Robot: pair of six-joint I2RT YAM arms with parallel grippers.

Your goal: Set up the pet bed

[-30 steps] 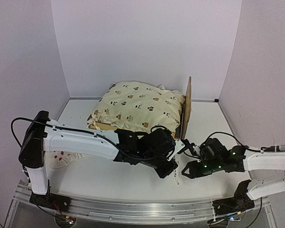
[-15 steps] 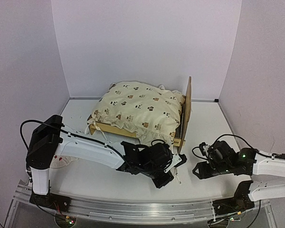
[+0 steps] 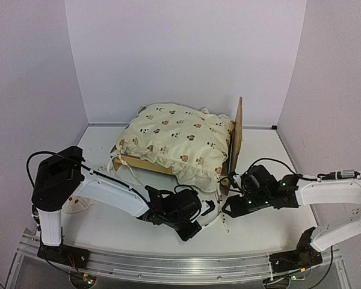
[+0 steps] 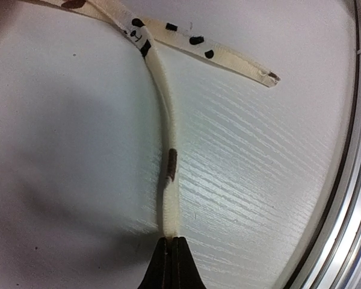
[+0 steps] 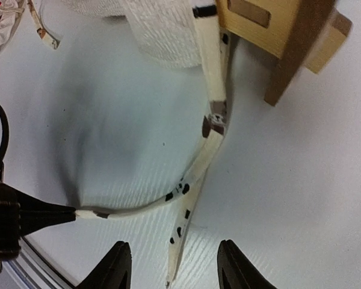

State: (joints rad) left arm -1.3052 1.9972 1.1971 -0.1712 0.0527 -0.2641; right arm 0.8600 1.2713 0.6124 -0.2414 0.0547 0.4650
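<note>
The bed [image 3: 235, 137] stands toward the back of the table [image 3: 262, 153], headboard on the right, under a cream quilt [image 3: 174, 135] printed with small animals. The left fingers [image 4: 170, 256] are pressed together on the end of a tie [image 4: 166, 138] from the quilt; the left wrist view shows a panda face printed on it. Only the right wrist view shows the right fingers [image 3: 227, 209] spread, astride a second, loose strand of the tie
</note>
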